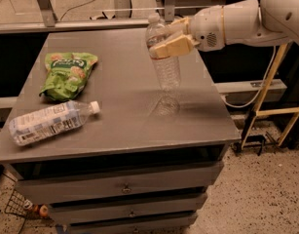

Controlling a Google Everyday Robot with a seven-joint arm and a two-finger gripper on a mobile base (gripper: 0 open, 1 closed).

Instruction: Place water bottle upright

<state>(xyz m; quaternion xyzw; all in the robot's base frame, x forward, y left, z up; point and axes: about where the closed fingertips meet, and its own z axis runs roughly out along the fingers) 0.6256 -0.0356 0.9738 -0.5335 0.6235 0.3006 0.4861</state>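
Gripping the upright water bottle (167,70) below its cap, the tool (163,38) hides its upper body.

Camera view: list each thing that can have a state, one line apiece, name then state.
water bottle: capped, near upright, gripped around its upper part, base seemingly just above the cabinet top.
claw: shut on the water bottle, over the cabinet's far right part.
white-label bottle: capped, lying on its side, near left.
green snack bag: lying flat, far left.
top drawer: closed.
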